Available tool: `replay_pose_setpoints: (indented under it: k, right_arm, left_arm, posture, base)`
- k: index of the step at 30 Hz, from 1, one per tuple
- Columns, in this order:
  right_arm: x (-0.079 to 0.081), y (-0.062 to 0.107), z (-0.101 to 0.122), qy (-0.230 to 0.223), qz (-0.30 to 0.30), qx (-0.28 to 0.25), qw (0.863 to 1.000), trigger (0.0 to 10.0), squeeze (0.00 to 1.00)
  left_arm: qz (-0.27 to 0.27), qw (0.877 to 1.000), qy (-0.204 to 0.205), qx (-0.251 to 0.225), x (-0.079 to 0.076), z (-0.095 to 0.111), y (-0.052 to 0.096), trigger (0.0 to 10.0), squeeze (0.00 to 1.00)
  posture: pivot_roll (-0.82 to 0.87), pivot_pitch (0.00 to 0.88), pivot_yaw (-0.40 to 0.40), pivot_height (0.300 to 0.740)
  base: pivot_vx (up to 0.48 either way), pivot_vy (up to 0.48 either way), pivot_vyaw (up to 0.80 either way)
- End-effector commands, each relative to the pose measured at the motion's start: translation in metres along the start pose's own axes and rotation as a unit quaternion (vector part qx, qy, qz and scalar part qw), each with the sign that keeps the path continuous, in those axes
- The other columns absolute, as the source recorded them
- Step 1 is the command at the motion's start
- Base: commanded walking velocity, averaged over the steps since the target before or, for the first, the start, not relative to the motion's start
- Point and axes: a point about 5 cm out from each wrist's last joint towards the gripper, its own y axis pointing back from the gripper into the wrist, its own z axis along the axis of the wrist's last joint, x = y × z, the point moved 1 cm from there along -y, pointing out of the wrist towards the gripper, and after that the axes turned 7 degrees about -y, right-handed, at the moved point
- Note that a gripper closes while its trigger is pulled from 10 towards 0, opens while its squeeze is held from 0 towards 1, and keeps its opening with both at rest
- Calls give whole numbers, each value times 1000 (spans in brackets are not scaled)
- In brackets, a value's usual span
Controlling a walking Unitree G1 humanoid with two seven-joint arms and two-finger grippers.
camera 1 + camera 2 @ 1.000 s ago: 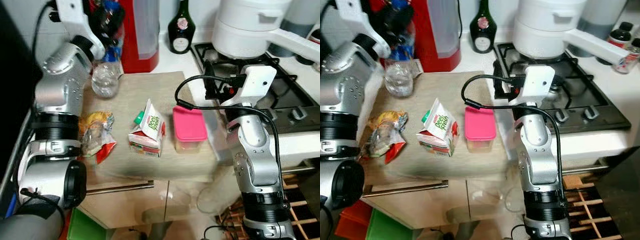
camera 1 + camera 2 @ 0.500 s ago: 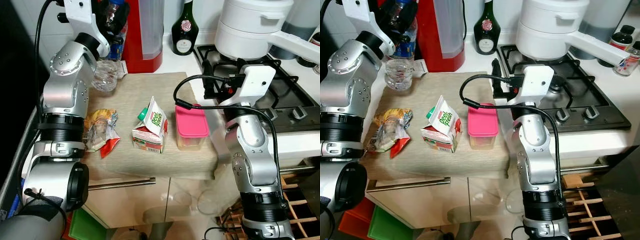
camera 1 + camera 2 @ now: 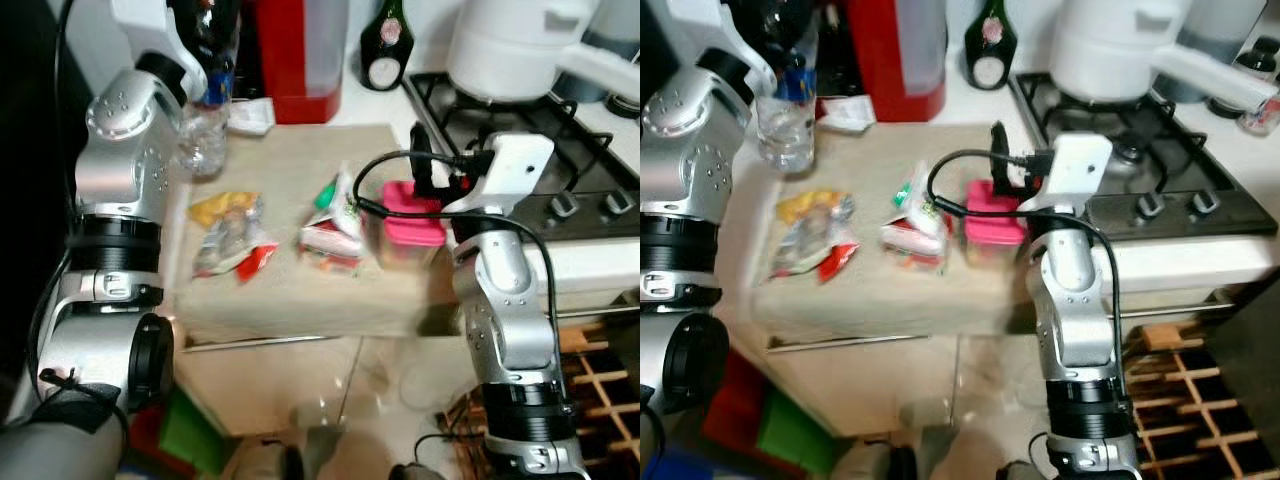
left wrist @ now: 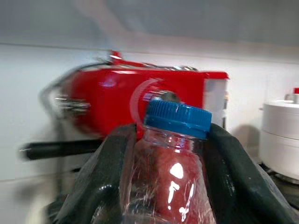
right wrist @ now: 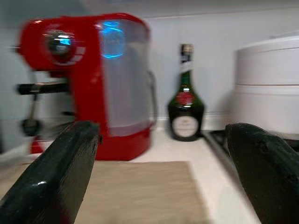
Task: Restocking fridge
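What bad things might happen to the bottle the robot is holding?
The left gripper holds the clear plastic bottle only around its smooth neck below the blue cap, so it might slip. It hangs close to the red machine and could bump it. The views are blurred, so the robot seems to be moving, which may add swing.

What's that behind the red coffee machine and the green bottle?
Behind the red coffee machine and the green bottle stands a plain pale wall. The machine and the white pot cover the strip of wall behind them.
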Motion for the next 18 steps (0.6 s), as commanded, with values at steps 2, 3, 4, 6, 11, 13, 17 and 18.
replay_pose_setpoints:
  k: [2,3,4,6,11,13,17,18]
  right_arm:
    - [-1,-1,1,-1,3,-2,1000,10000,267]
    - [-1,-1,1,0,3,-2,1000,10000,267]
    - [-1,-1,1,0,3,-1,1000,10000,267]
    - [-1,-1,1,1,3,-1,1000,10000,267]
    - [-3,-1,0,4,2,1,1000,10000,267]
    - [-3,-1,0,4,2,1,1000,10000,263]
    - [-4,0,-1,5,2,2,1000,10000,263]
    - [-4,0,-1,5,2,2,1000,10000,267]
  left_arm:
    - [11,999,-20,-31,4,14,-2,10000,0]
    - [11,999,-24,-35,4,15,-2,10000,0]
    - [11,999,-25,-35,2,14,-1,10000,0]
    - [10,999,-24,-33,2,13,-1,10000,0]
    - [12,999,-25,-32,-1,10,-1,10000,0]
    - [13,999,-25,-32,-1,9,-1,10000,0]
    - [8,999,-26,-31,-5,6,1,10000,0]
    - [6,999,-25,-30,-7,5,2,10000,0]
  posture:
    - [28,0,51,740]
    - [28,0,51,740]
    - [25,0,50,740]
    - [25,0,50,740]
    - [19,0,49,740]
    - [19,0,49,740]
    - [19,0,47,740]
    - [20,0,48,740]
  base:
    - [-157,182,0]
    - [0,0,0]
    - [0,0,0]
    - [0,0,0]
    - [0,0,0]
    - [0,0,0]
    - [0,0,0]
    - [0,0,0]
